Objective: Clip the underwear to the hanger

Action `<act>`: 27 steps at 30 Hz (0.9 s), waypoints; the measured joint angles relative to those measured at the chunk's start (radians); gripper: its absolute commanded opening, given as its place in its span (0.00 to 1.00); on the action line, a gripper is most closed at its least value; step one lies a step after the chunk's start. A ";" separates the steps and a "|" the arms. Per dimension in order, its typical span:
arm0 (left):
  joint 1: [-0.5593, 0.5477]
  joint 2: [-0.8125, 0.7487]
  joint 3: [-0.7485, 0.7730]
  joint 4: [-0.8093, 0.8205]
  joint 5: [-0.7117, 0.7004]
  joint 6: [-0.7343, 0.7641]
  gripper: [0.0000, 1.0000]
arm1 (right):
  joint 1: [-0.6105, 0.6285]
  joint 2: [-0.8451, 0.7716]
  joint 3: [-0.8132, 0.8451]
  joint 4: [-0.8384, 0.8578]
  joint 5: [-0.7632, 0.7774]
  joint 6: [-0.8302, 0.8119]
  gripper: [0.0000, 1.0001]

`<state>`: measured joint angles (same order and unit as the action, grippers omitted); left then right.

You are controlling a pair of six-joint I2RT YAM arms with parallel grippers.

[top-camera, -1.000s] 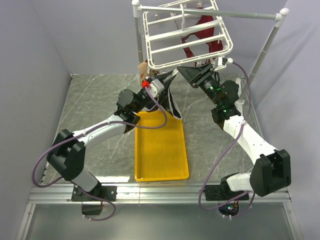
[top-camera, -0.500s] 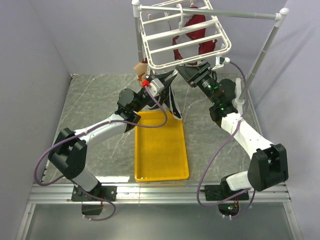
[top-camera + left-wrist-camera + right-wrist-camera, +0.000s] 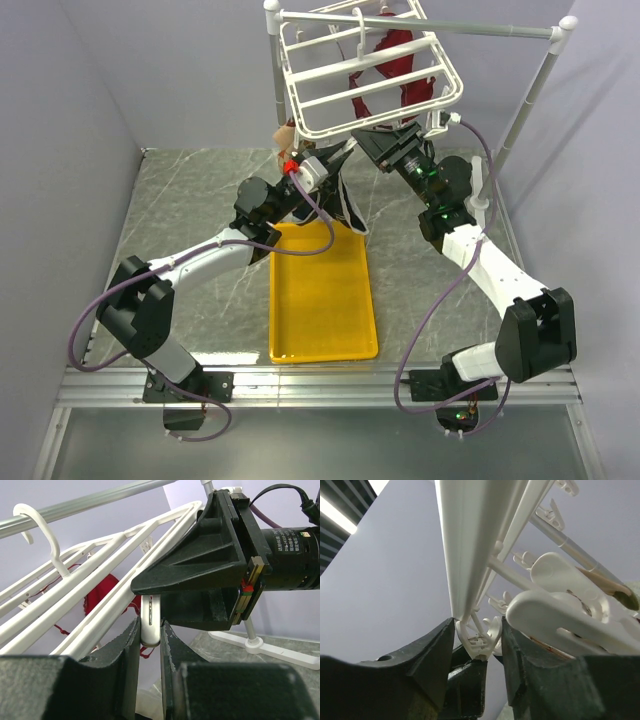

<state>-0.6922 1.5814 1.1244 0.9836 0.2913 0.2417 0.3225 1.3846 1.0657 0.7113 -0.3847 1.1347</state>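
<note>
The white hanger (image 3: 380,117) hangs tilted at the top of the top view. The navy underwear (image 3: 347,205) hangs down behind my left gripper (image 3: 338,158), which points up under the hanger's front rim. In the left wrist view the left gripper (image 3: 150,627) has its fingers close on both sides of a white clip (image 3: 150,615); the fabric is hidden there. My right gripper (image 3: 372,140) is just right of it. In the right wrist view the right gripper (image 3: 479,630) is closing on that hanger clip (image 3: 481,640).
A dark red garment (image 3: 398,50) hangs on the hanger. A brown-and-cream cloth (image 3: 287,135) hangs at its left corner. A yellow tray (image 3: 322,300) lies on the table between the arms. The white pole stand (image 3: 540,80) rises at the back right.
The hanger has hardly moved with my right gripper on it. In the last half second little has moved. The underwear still hangs behind my left gripper.
</note>
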 measured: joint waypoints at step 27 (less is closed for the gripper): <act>0.067 -0.352 -0.032 -0.554 0.232 0.180 0.78 | -0.009 0.008 0.037 -0.044 -0.023 -0.011 0.00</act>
<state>-0.6250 1.2293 1.0924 0.4301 0.5236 0.4221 0.3134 1.3926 1.1023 0.6670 -0.4080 1.1233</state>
